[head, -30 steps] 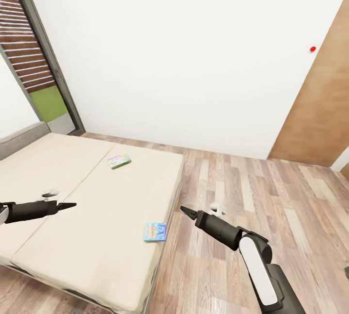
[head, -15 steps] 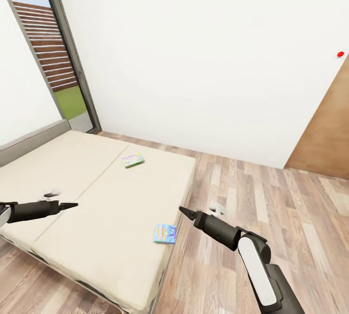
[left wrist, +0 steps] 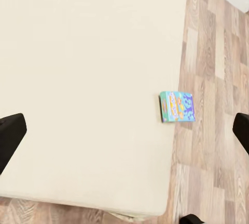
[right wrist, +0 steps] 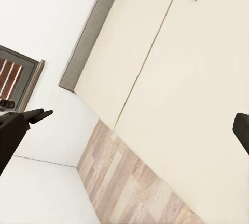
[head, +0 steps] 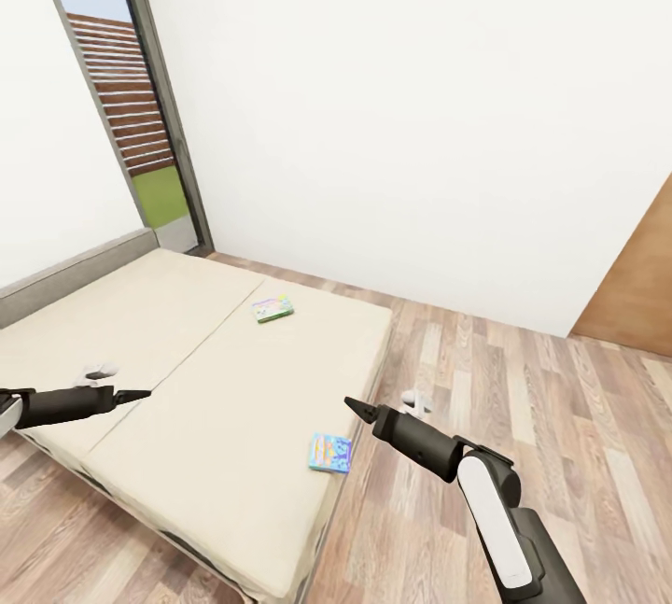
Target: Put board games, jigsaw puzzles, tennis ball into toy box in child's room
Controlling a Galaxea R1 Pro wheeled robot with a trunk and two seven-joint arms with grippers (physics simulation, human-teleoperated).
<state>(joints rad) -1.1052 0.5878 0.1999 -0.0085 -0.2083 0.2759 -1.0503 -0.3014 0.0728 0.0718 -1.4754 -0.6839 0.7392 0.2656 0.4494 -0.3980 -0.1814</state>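
Up front, the left gripper (head: 140, 394) hangs over the near left part of the bed (head: 168, 352), and its black fingertips come to a single thin point in the head view, while its own wrist camera shows one dark tip at each edge of the frame with a wide gap between, so the jaws stand apart and hold nothing. The right gripper (head: 353, 406) hangs over the wood-plank floor (head: 523, 399) just beside the bed's right edge, also empty; its wrist camera likewise shows dark tips at opposite edges of the frame, so it appears spread, though in the head view the tips look like one point.

Near that right gripper, the small blue board game (head: 330, 453) lies flat on the beige mattress, close to the bed's right edge and toward its near corner; the left wrist camera sees it too (left wrist: 178, 106), right at the mattress edge. The green-edged board game (head: 273, 308) lies flat farther back on the mattress, well apart from the blue one and just right of the seam between the two mattress halves. A low grey headboard (head: 70, 273) runs along the bed's left side under the white wall, next to a dark-framed tall window (head: 140, 119). A brown door panel (head: 635, 287) stands at the far right.
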